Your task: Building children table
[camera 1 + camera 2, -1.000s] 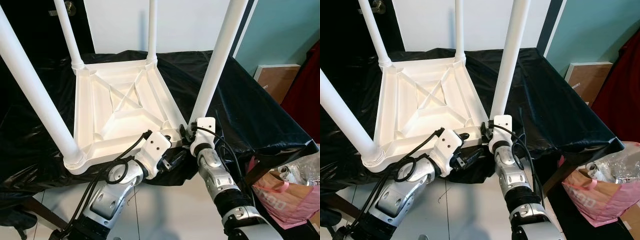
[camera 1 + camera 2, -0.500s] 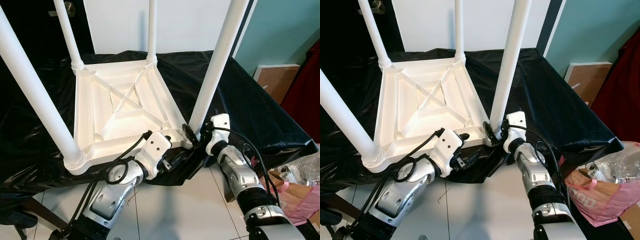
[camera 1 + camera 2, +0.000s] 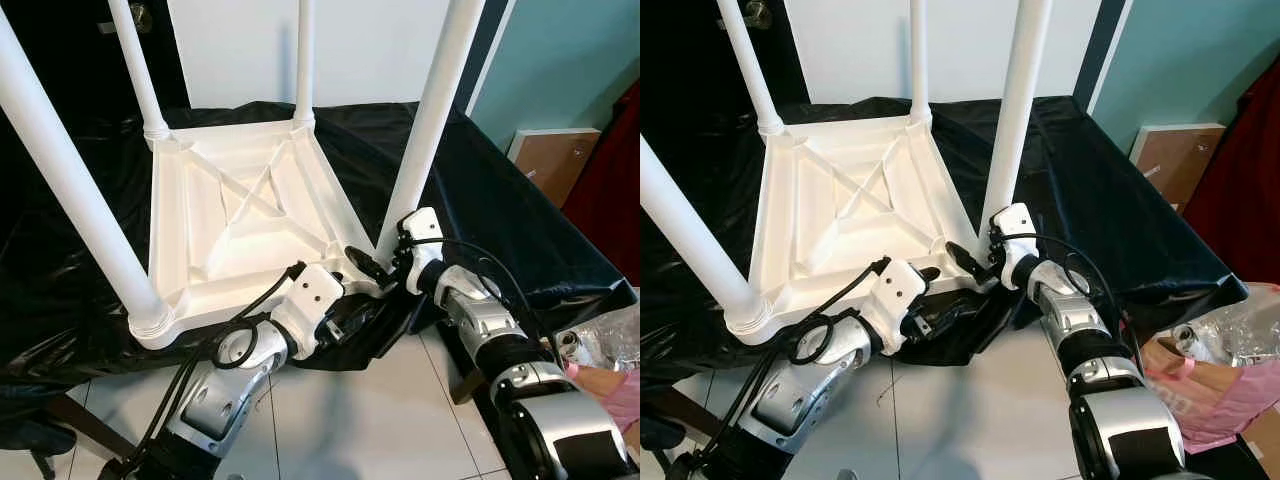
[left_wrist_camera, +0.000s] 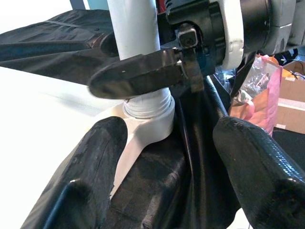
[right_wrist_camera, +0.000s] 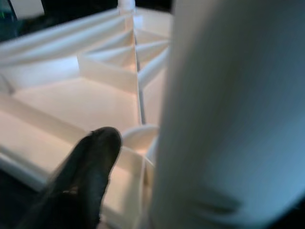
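Right tool (image 3: 372, 268) swung onto table leg (image 3: 425, 120) (left wrist view: finger (image 4: 138, 74) crosses it).

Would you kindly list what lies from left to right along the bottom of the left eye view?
Left hand → right hand → pink bag.
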You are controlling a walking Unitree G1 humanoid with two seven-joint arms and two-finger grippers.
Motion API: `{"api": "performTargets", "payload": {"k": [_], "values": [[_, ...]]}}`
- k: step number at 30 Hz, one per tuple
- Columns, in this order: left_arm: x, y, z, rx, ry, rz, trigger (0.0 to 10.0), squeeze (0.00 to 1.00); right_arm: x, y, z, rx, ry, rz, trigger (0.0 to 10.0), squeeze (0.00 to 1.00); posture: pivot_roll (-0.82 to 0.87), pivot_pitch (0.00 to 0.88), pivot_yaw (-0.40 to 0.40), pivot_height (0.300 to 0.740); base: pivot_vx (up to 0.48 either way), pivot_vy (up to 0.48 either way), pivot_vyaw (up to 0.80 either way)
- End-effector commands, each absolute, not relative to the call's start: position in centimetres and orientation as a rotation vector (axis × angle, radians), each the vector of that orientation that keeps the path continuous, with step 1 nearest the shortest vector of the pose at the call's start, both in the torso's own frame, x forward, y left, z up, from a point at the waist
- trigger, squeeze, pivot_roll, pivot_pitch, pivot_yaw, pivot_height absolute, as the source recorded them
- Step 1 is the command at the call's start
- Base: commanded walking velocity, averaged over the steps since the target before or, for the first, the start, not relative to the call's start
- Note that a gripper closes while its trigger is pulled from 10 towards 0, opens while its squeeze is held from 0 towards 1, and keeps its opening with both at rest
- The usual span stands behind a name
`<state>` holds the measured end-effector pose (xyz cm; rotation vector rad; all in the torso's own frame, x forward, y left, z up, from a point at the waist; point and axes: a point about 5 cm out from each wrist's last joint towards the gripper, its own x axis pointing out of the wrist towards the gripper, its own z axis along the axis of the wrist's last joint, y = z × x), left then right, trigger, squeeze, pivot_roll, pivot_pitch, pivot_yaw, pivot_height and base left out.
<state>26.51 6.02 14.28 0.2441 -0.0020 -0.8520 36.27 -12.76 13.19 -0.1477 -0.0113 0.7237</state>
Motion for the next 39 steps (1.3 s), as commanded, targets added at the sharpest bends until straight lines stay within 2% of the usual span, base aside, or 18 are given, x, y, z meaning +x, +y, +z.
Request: {"api": "performTargets", "payload": {"k": [1, 13, 14, 15, 16, 26, 30, 36, 39], "values": [[26.3, 6.0, 14.2, 0.255, -0.001, -0.89, 10.0, 0.0, 35.9, -12.6, 12.0, -0.167, 0.046, 0.763, 0.0, 0.0, 0.08, 0.0, -0.076, 0.74, 0.0, 0.0, 0.0], [26.3, 5.9, 14.2, 0.253, -0.002, -0.895, 10.0, 0.0, 35.7, -13.6, 11.1, -0.159, 0.08, 0.75, 0.0, 0.0, 0.06, 0.0, -0.066, 0.74, 0.0, 0.0, 0.0], [26.3, 5.8, 14.2, 0.252, -0.002, -0.898, 10.0, 0.0, 35.7, -13.7, 10.9, -0.154, 0.082, 0.739, 9.3, 0.0, 0.06, 0.0, -0.064, 0.74, 0.0, 0.0, 0.0], [26.3, 5.8, 14.2, 0.252, -0.002, -0.898, 10.0, 0.0, 35.7, -13.7, 10.9, -0.154, 0.082, 0.739, 9.3, 0.0, 0.06, 0.0, -0.064, 0.74, 0.0, 0.0, 0.0], [26.3, 5.7, 14.1, 0.252, -0.003, -0.902, 10.0, 0.0, 35.6, -13.7, 10.8, -0.145, 0.083, 0.728, 10.0, 0.0, 0.06, 0.0, -0.063, 0.74, 0.0, 0.0, 0.0], [26.5, 5.6, 14.1, 0.251, -0.011, -0.902, 10.0, 0.0, 35.1, -12.6, 9.8, -0.035, 0.047, 0.547, 10.0, 0.0, 0.05, 0.0, -0.066, 0.74, 0.0, 0.0, 0.0], [26.6, 5.7, 14.0, 0.249, -0.012, -0.889, 10.0, 0.0, 34.9, -12.3, 8.8, -0.043, 0.086, 0.377, 10.0, 0.0, 0.05, 0.0, -0.066, 0.74, 0.0, 0.0, 0.0], [26.6, 5.8, 14.0, 0.245, -0.017, -0.885, 10.0, 0.0, 34.3, -11.7, 8.1, -0.026, 0.1, 0.279, 10.0, 0.0, 0.05, 0.0, -0.068, 0.74, 0.0, 0.0, 0.0], [26.7, 5.9, 14.0, 0.244, -0.02, -0.875, 10.0, 0.0, 33.7, -10.6, 7.7, 0.046, 0.105, 0.135, 10.0, 0.0, 0.05, 0.0, -0.071, 0.74, 0.0, 0.0, 0.0]]}}
